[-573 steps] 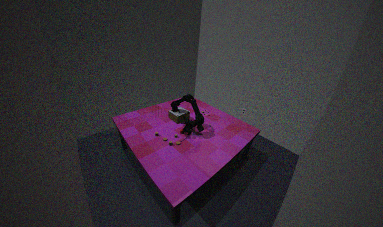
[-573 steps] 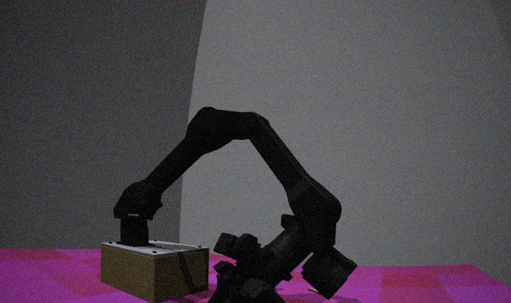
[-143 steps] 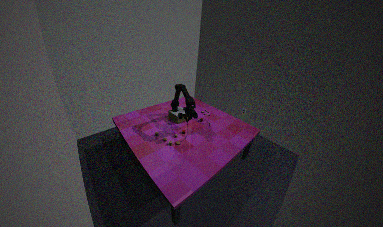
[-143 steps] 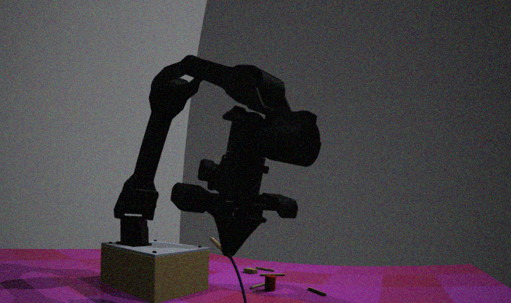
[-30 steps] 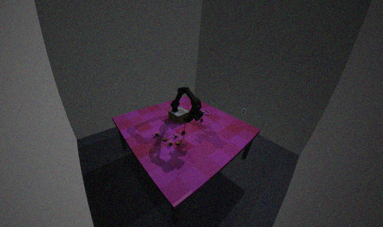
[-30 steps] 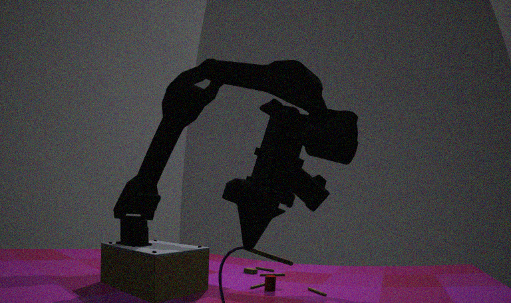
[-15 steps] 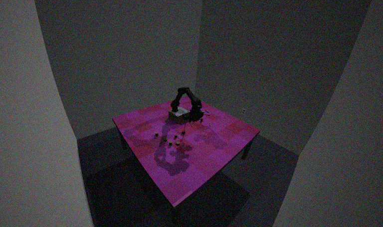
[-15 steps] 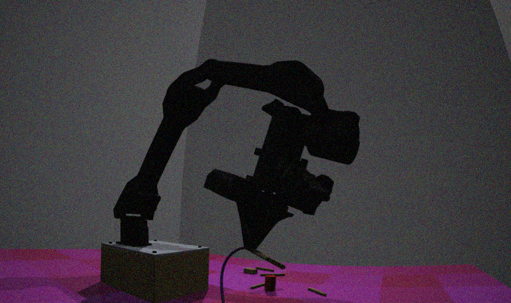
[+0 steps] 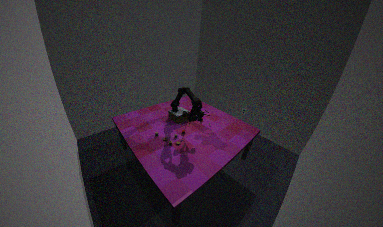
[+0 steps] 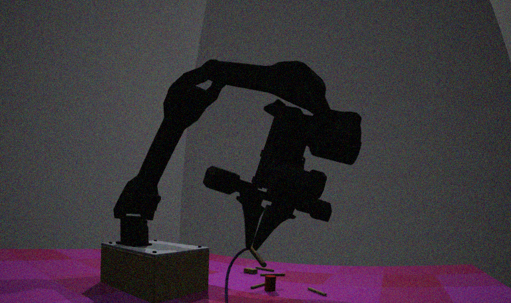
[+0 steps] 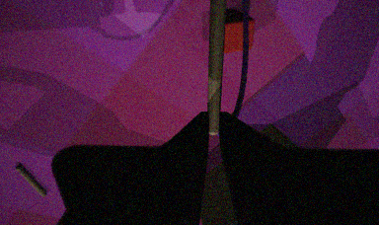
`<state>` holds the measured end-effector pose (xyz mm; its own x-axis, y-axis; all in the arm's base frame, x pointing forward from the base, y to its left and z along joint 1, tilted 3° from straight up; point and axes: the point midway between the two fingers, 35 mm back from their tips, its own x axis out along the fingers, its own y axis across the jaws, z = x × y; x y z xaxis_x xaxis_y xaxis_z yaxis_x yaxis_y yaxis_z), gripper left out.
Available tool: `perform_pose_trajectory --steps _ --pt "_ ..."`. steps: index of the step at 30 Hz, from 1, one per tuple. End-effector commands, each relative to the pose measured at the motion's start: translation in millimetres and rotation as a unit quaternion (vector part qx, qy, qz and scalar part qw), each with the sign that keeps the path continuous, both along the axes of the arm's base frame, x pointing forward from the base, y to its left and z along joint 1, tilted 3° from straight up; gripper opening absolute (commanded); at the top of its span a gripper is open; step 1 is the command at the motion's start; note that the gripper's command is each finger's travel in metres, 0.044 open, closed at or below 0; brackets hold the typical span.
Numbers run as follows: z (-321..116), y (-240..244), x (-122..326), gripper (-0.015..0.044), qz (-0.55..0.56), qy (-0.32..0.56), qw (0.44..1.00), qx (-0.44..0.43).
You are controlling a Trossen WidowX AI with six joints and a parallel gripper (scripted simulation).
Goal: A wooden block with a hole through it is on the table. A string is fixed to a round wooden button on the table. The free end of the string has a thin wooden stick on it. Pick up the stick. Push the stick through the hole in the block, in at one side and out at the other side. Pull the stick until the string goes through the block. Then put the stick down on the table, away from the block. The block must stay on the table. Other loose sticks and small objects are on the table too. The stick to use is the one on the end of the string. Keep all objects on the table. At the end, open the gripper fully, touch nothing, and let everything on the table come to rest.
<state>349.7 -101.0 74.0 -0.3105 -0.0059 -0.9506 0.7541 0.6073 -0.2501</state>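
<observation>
My gripper (image 10: pixel 250 248) (image 11: pixel 214 117) is shut on the string's stick (image 10: pixel 257 256) (image 11: pixel 215 47), above the table. The stick sticks out from the fingertips, tilted downward in the exterior view. The dark string (image 10: pixel 227 273) (image 11: pixel 244 62) hangs from the fingertips in a curve. In the top view the string seems to run down towards a yellowish round piece (image 9: pixel 178 143), perhaps the button. A red-orange, block-like object (image 11: pixel 239 37) lies below, partly behind the stick. No hole shows, and I cannot tell for certain which object is the holed block.
Several small yellowish objects, one of them here (image 9: pixel 156 133), lie in front of the robot base (image 9: pixel 177 117) (image 10: pixel 180 277). A red cylinder (image 10: pixel 270 283) stands among loose sticks, with a small yellowish piece (image 10: pixel 250 270) behind. Another loose stick (image 10: pixel 317 292) lies to its right.
</observation>
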Motion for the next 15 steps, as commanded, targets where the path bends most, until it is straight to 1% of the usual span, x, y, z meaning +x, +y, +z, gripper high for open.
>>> perform_pose_trajectory --steps 1,8,15 --pt "-0.7 0.0 0.1 0.0 -0.065 0.002 0.998 -0.024" --pt "-0.7 0.3 1.1 0.0 -0.178 0.001 0.982 -0.063" --pt "-0.7 0.6 2.1 0.0 -0.289 -0.001 0.952 -0.102"
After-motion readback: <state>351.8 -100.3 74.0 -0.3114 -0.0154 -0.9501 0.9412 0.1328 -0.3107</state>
